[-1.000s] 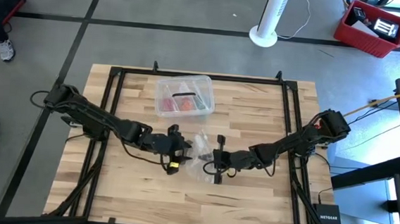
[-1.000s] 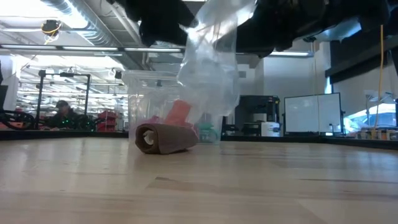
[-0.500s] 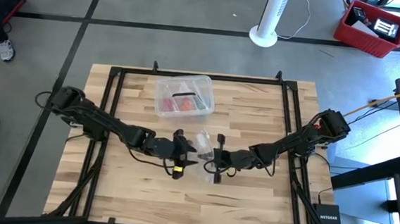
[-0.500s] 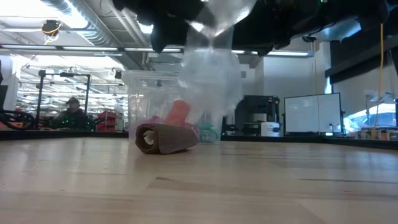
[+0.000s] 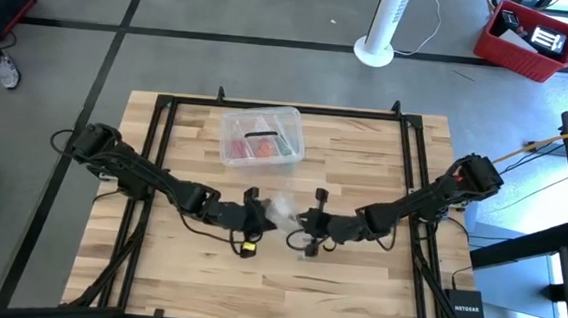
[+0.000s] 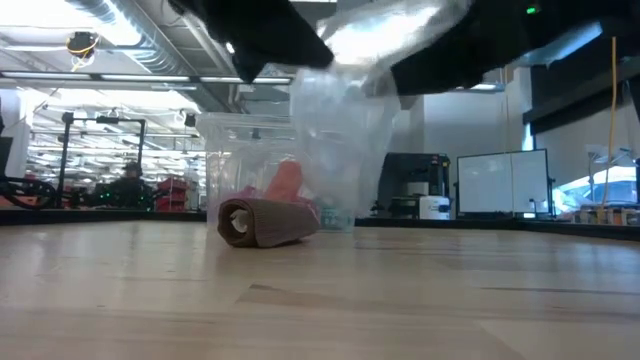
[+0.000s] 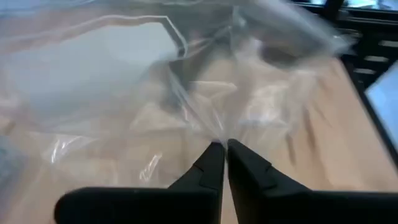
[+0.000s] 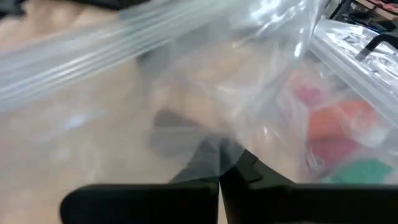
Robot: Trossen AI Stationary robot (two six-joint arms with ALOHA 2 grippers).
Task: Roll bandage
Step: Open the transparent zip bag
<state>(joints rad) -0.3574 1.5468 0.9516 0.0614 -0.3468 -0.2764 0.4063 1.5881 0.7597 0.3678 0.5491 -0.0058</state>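
Observation:
The bandage (image 6: 265,222) is a brown-tan roll lying on its side on the wooden table; in the high view the bag and the grippers hide it. Above it hangs a crinkled clear plastic bag (image 6: 340,120), also seen at mid-table in the high view (image 5: 282,211). My left gripper (image 5: 264,218) is shut on the bag's left side. My right gripper (image 5: 300,224) is shut on its right side. Both grippers stand above the roll and do not touch it. My left gripper pinches a bunched fold of the bag's film (image 7: 219,138) between its two fingertips, coming level from the table's left. The bag is raised, and its body hangs below. My right gripper pinches the bag's film (image 8: 231,144) between its shut fingers, coming level from the table's right. The film drapes over the fingers and hides the exact spot. The bag's top (image 6: 395,30) is spread between the two grippers.
A clear plastic box (image 5: 261,134) with red and pink contents stands toward the far edge, just behind the roll in the low view (image 6: 240,160). A black frame (image 5: 167,106) borders the table. Bare wood lies toward the near edge (image 6: 330,300).
My left gripper has closed on the bag, with barely any move. The bag's top, which hung bunched from my right gripper, is now drawn out sideways between the two grippers. The rolled bandage has stayed where it was.

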